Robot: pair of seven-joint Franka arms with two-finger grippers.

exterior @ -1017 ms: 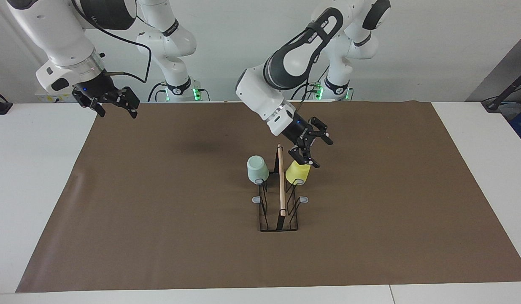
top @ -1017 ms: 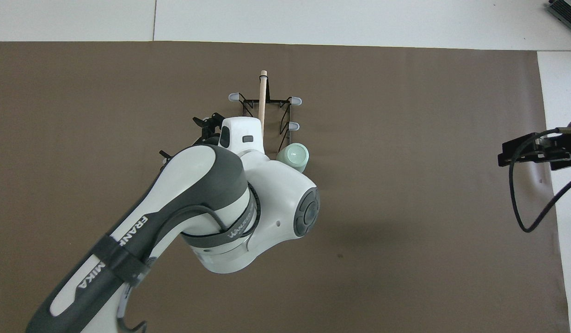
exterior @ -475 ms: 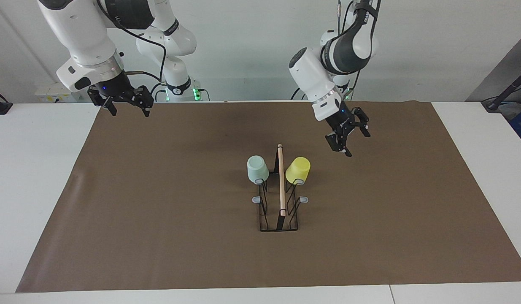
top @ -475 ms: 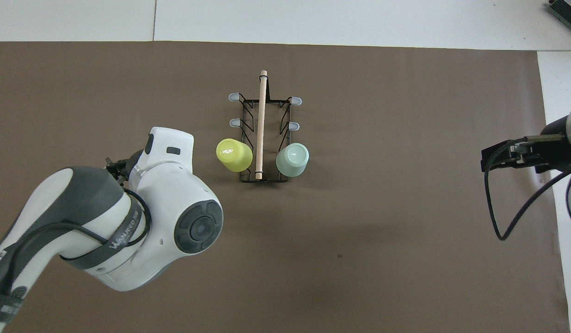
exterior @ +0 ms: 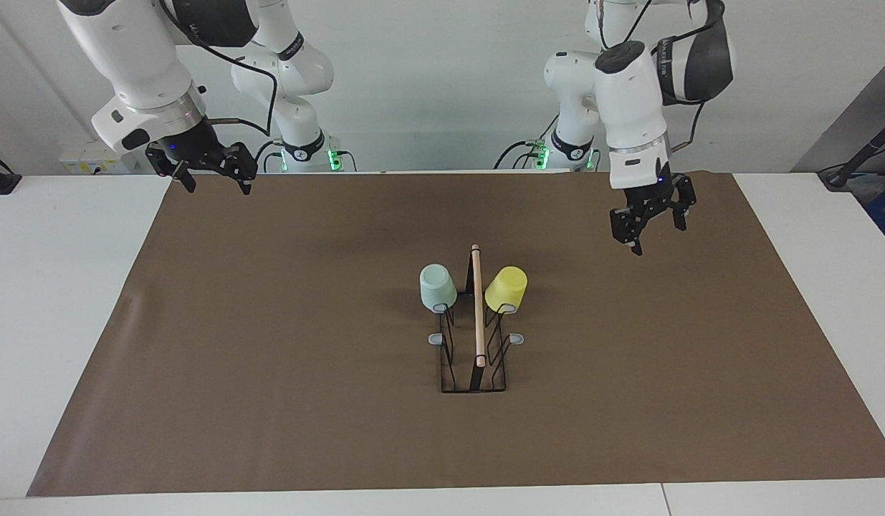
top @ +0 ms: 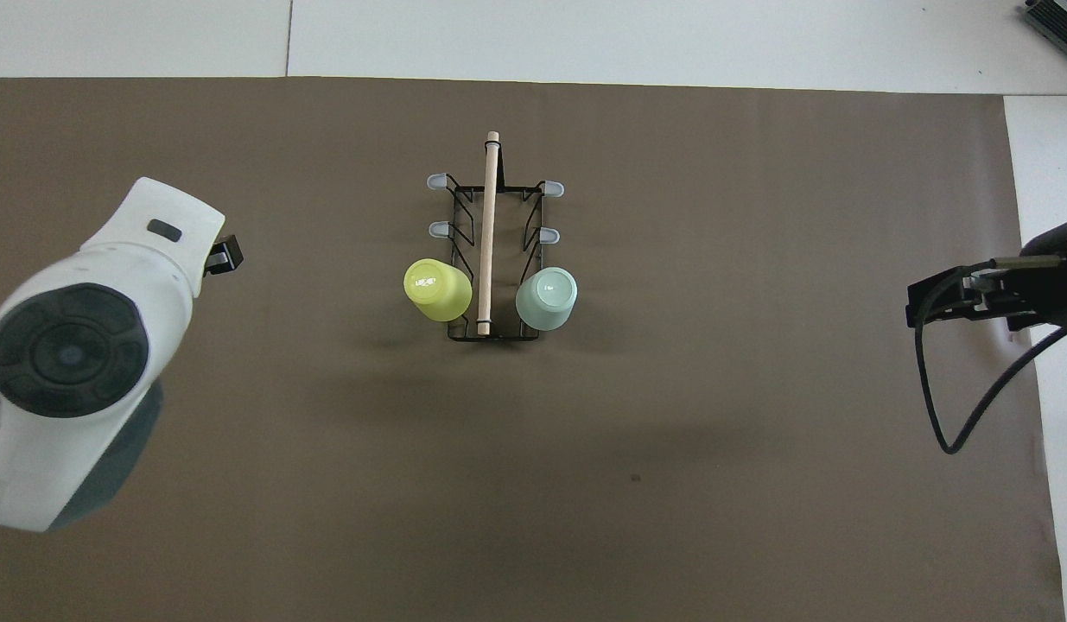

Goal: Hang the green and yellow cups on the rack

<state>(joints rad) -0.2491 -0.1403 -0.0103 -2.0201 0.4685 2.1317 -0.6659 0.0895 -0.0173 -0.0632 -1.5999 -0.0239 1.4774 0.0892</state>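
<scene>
The rack (exterior: 478,315) stands mid-mat, a black wire stand with a wooden rod on top; it also shows in the overhead view (top: 489,216). The green cup (exterior: 437,287) hangs upside down on a prong at the rack's end nearer the robots, on the side toward the right arm (top: 546,298). The yellow cup (exterior: 506,289) hangs likewise on the prong on the side toward the left arm (top: 436,289). My left gripper (exterior: 657,235) is open and empty, raised over the mat toward the left arm's end. My right gripper (exterior: 218,186) is open and empty over the mat's corner at the right arm's end.
A brown mat (exterior: 270,358) covers most of the white table (exterior: 55,287). Several grey-tipped prongs (exterior: 436,338) on the rack carry nothing. The left arm's white body (top: 75,354) hides part of the mat in the overhead view.
My left gripper has let go of the yellow cup on its prong and drawn away toward the left arm's end. My right gripper has shifted slightly inward over the mat's corner.
</scene>
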